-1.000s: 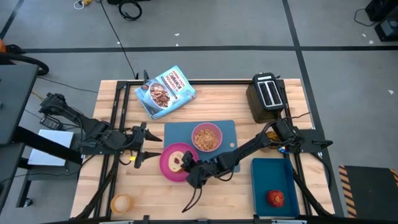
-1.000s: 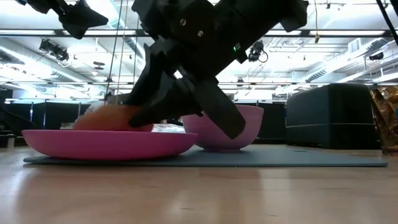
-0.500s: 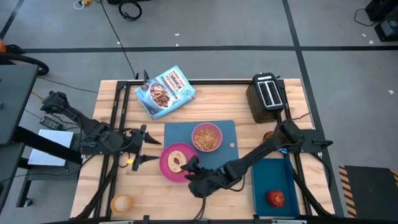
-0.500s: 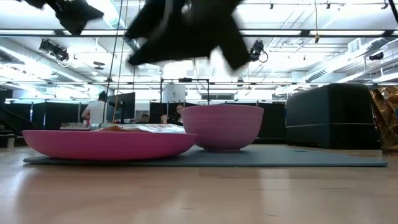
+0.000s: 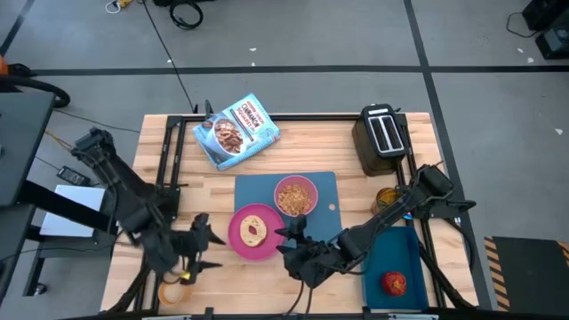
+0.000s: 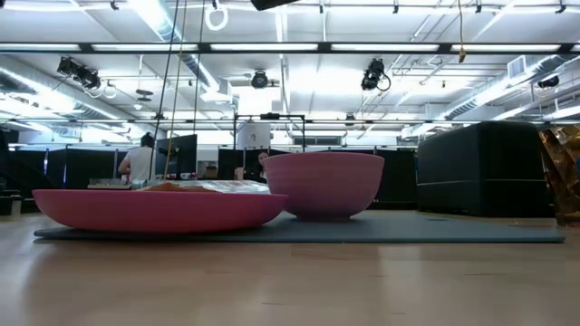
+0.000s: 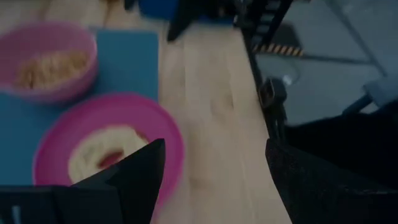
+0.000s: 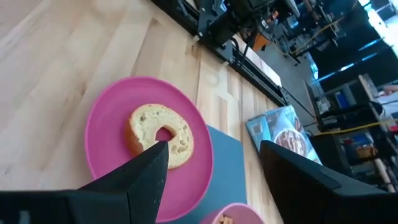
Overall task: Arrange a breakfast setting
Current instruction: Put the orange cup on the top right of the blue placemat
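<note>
The large blue mat (image 5: pixel 320 206) lies mid-table. On it stand the pink bowl (image 5: pixel 295 196), filled with cereal, and part of the pink plate (image 5: pixel 238 238); the plate's left side overhangs onto the wood. The bagel (image 5: pixel 254 231) lies flat on the plate. My right gripper (image 5: pixel 286 241) hangs open above the plate's right rim, and its wrist view shows the bagel (image 8: pixel 159 138). My left gripper (image 5: pixel 204 251) is open, left of the plate (image 7: pixel 155 124). The amber cup (image 5: pixel 172 290) stands at the near left corner. The red apple (image 5: pixel 394 284) lies on the dark blue tray (image 5: pixel 391 249). The spoon is out of view.
A black toaster (image 5: pixel 382 133) stands at the far right and a cereal bag (image 5: pixel 236 131) at the far middle. A small amber jar (image 5: pixel 386 197) stands by the right arm. In the low view the plate (image 6: pixel 154 210) and bowl (image 6: pixel 323 184) sit on the mat (image 6: pixel 408 228).
My right gripper has risen from the plate and drawn back a little toward the table's right, leaving the low view. The bagel now lies flat on the plate. My left gripper has gone toward the table's near edge, closer to the amber cup.
</note>
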Controlling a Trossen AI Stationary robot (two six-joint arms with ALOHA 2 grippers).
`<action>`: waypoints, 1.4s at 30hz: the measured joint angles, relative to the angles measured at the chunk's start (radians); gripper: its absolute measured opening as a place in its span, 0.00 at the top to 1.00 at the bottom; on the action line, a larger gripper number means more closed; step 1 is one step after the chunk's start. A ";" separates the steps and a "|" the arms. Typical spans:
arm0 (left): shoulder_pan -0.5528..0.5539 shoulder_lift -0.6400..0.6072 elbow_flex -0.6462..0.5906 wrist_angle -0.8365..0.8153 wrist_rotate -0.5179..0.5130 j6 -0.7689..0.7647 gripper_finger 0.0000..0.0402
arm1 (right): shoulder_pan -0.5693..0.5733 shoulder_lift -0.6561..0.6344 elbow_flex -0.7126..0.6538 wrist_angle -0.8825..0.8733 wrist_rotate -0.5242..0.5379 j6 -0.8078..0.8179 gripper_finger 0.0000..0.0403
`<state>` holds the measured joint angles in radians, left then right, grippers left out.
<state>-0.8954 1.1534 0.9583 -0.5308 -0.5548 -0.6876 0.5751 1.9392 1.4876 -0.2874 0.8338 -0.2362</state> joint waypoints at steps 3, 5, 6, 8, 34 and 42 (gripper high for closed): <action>-0.046 0.091 0.134 -0.175 0.016 -0.156 0.29 | 0.009 0.002 0.000 -0.005 0.008 0.034 0.33; -0.080 0.143 0.218 -0.277 0.040 -0.265 0.29 | 0.013 0.002 0.000 -0.006 0.007 0.055 0.31; -0.096 0.165 0.258 -0.322 0.063 -0.314 0.29 | 0.015 0.003 0.000 -0.006 0.007 0.057 0.29; -0.128 0.201 0.324 -0.373 0.108 -0.405 0.29 | 0.016 0.003 0.000 -0.004 0.006 0.056 0.27; -0.430 0.482 0.420 -0.449 0.229 -0.761 0.29 | 0.121 0.004 0.000 0.069 -0.033 0.459 0.26; -0.439 0.563 0.419 -0.479 0.227 -0.751 0.29 | 0.126 0.005 0.000 0.070 0.007 0.543 0.26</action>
<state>-1.3340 1.7163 1.3773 -1.0097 -0.3282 -1.4385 0.7013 1.9442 1.4872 -0.2176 0.8406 0.3066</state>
